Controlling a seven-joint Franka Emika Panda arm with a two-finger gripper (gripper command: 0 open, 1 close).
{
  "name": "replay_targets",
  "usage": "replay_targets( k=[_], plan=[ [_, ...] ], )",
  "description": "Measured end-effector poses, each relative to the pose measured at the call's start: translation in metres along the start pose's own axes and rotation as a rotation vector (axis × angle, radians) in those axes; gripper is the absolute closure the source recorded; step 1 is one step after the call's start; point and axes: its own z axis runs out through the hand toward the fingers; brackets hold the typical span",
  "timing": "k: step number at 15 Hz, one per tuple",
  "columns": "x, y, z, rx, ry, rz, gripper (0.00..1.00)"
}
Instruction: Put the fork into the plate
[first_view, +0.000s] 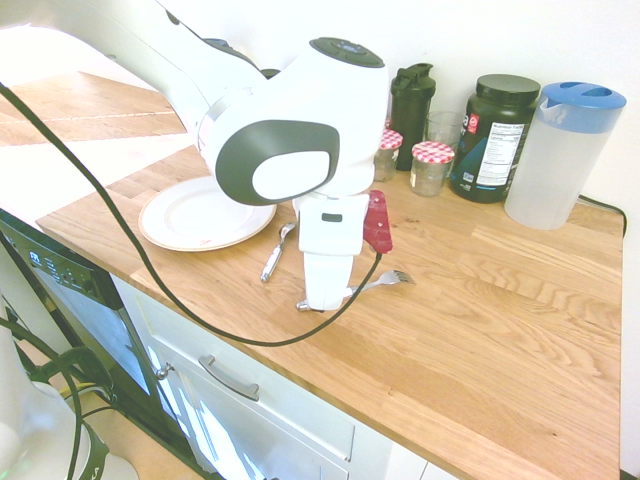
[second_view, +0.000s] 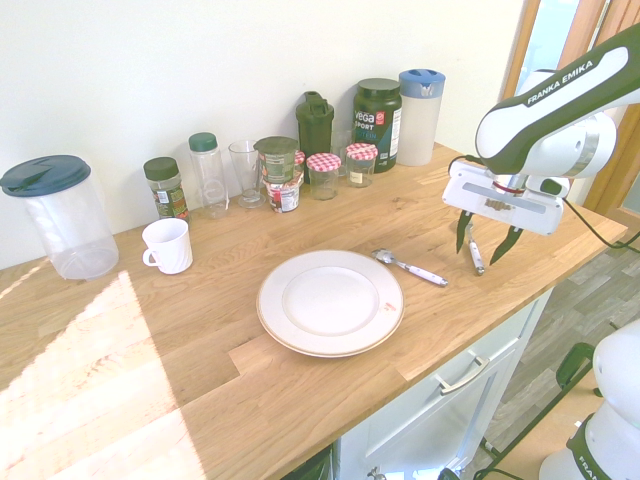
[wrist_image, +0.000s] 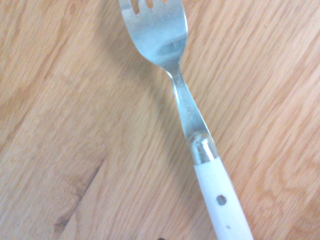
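- In the second exterior view, you see the plate (second_view: 330, 300) near the centre of the worktop (second_view: 230, 360).
- Just right of it, you see the spoon (second_view: 412, 268).
- At centre right, your jaws (second_view: 486, 240) stand spread around the fork (second_view: 475, 252).

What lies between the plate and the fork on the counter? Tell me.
The spoon, lying between the plate and the fork, as the second exterior view shows.
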Motion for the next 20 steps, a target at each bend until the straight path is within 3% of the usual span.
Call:
replay_targets(
  k=[20],
  plan=[
    [0.009,-0.005,0.010,0.022,0.013,0.001,1.00]
  ],
)
